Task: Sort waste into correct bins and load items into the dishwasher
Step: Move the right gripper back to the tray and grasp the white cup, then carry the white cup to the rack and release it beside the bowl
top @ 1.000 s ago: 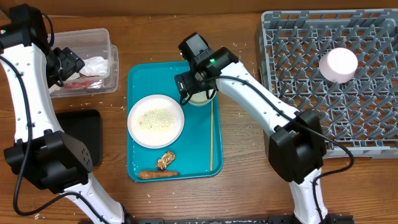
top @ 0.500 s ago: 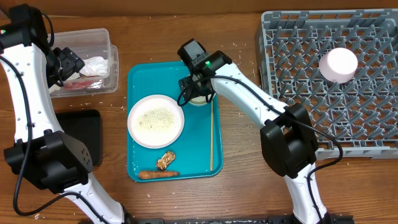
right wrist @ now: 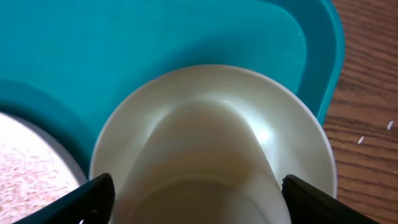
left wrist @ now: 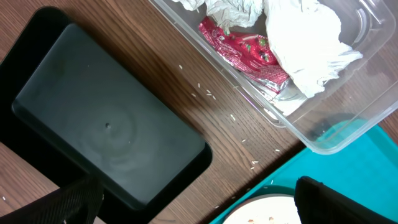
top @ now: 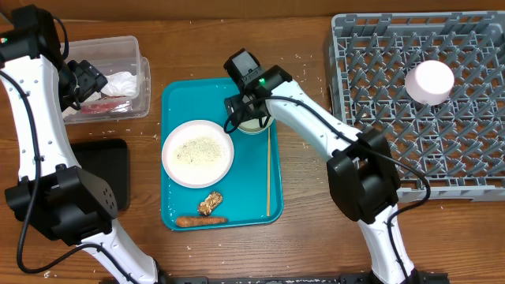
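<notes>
On the teal tray (top: 177,102) my right gripper (top: 251,118) has one finger on each side of the small cup (right wrist: 205,162), and both are closing in on its wall. The cup stands on a small white dish (right wrist: 124,124). A large plate (top: 197,153) dusted with rice lies beside it, and the wooden stick (top: 268,170) lies along the tray's right side. The carrot (top: 201,222) and the brown lump (top: 210,203) are at the tray's near end. My left gripper (left wrist: 199,205) hangs open and empty by the clear tub (left wrist: 348,118), which holds tissues (left wrist: 305,43) and a red wrapper (left wrist: 239,50).
The black tray (left wrist: 106,124) lies near the clear tub on the left. The grey dish rack (top: 379,79) fills the right side, with a pale upturned bowl (top: 429,81) on its pegs. Loose rice grains (left wrist: 208,94) are scattered on the wooden table.
My right gripper has shifted slightly down over the cup, its jaws have begun to close on it, and the arm's elbow has swung left. The left arm has not moved.
</notes>
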Controlling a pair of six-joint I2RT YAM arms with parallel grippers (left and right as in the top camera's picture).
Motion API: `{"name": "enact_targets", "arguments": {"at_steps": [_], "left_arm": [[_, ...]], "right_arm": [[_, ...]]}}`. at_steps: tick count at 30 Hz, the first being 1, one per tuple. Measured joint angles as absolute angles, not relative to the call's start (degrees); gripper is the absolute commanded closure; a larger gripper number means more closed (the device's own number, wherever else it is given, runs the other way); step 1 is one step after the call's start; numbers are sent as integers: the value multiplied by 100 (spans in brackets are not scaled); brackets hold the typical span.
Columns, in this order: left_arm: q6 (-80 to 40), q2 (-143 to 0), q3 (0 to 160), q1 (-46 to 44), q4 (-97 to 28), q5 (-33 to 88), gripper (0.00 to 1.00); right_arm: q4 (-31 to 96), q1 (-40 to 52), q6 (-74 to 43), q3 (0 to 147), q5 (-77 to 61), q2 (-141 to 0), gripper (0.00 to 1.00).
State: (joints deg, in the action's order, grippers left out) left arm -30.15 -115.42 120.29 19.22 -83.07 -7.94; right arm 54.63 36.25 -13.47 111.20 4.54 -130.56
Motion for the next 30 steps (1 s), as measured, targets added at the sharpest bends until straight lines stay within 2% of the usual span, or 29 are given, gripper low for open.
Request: {"name": "enact_targets", "arguments": {"at_steps": [7, 15, 24, 30], "left_arm": [[-3015, -11542, 12029, 1922, -8307, -794, 0], [-3015, -11542, 12029, 1922, -8309, -792, 0], [-3015, -11542, 12029, 1922, -8309, -797, 0], [-3015, -11542, 12029, 1922, -8307, -794, 0]], "right_arm": [[5505, 3625, -1363, 11120, 486, -13144, 35], [6003, 3590, -1354, 11522, 489, -13146, 46], [6781, 3070, -1562, 13124, 493, -13133, 49], [7367, 1817, -1844, 14018, 499, -12971, 49]]}}
